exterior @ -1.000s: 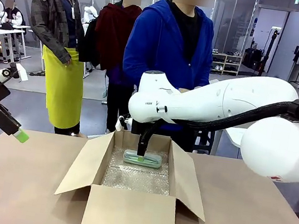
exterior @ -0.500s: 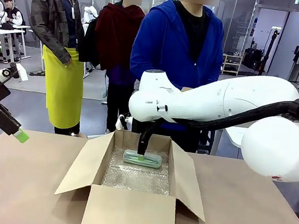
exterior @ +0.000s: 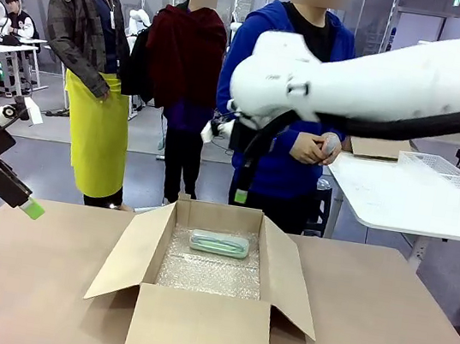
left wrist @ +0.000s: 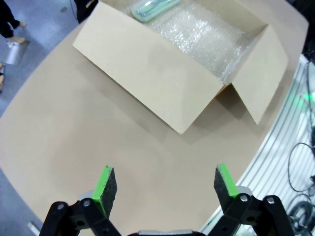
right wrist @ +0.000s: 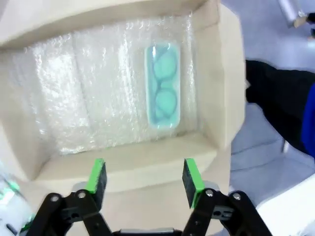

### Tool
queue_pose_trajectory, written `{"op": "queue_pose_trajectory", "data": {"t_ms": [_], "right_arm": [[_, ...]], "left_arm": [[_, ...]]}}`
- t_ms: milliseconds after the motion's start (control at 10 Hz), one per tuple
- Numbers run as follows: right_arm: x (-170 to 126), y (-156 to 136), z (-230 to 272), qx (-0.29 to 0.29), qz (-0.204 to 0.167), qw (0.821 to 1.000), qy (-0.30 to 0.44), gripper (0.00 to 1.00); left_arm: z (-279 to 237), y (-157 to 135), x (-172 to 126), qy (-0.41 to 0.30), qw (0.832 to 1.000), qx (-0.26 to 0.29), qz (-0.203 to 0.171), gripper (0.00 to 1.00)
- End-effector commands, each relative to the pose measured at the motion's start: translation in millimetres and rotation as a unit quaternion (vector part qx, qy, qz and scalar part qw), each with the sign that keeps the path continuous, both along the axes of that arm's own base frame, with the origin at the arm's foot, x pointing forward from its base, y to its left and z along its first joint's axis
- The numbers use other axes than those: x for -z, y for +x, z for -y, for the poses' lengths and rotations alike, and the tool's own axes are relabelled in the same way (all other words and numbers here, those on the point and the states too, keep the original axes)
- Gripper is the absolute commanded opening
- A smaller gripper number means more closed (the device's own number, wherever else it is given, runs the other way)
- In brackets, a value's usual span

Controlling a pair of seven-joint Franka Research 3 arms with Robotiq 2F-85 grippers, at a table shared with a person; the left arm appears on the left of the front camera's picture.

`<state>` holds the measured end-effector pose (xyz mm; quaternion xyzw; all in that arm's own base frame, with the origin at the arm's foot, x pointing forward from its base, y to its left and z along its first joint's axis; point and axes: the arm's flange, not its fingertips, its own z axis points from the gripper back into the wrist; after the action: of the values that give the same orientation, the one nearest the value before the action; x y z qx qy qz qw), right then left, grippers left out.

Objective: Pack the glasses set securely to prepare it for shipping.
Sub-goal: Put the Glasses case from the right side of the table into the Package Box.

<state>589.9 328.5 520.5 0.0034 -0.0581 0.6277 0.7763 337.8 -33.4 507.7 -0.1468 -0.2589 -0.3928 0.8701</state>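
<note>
The pale mint-green glasses case (exterior: 219,243) (right wrist: 162,93) (left wrist: 150,8) lies flat on the bubble wrap (exterior: 210,275) at the far end of the open cardboard box (exterior: 200,328). High above the box's far wall hangs my right gripper (exterior: 241,196) (right wrist: 142,179), open, with nothing between its green pads. My left gripper (exterior: 32,209) (left wrist: 161,182) is open and empty over the bare table at the left, well clear of the box. The pink case is out of view.
A person in a blue hoodie stands right behind the box with hands (exterior: 314,146) clasped together. A white side table (exterior: 408,199) with a white basket (exterior: 438,168) stands at the back right. The box flaps (exterior: 127,252) spread outward.
My right gripper has let go of the mint-green case, which stays in the box, and has risen well above it. The left arm has not moved.
</note>
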Motion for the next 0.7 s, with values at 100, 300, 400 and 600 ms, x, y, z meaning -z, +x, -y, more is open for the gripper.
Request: {"op": "queue_pose_trajectory", "data": {"t_ms": [100, 300, 400, 600], "right_arm": [[-9.6, -67.3, 94.7, 0.098, 0.001, 0.993, 0.063, 0.78], [-18.5, -102.5, 140.8, 0.134, 0.023, 0.978, 0.155, 0.78], [-20.2, -122.1, 168.8, 0.164, 0.029, 0.970, 0.176, 0.78], [-27.7, -173.2, 232.4, 0.190, 0.041, 0.952, 0.238, 0.78]], "left_arm": [[-1.8, -0.1, -1.0, -0.009, 1.000, 0.007, 0.002, 1.00], [-1.8, -0.1, -1.0, -0.009, 1.000, 0.007, 0.002, 1.00], [-1.8, -0.1, -1.0, -0.009, 1.000, 0.007, 0.002, 1.00], [-1.8, -0.1, -1.0, -0.009, 1.000, 0.007, 0.002, 1.00]]}}
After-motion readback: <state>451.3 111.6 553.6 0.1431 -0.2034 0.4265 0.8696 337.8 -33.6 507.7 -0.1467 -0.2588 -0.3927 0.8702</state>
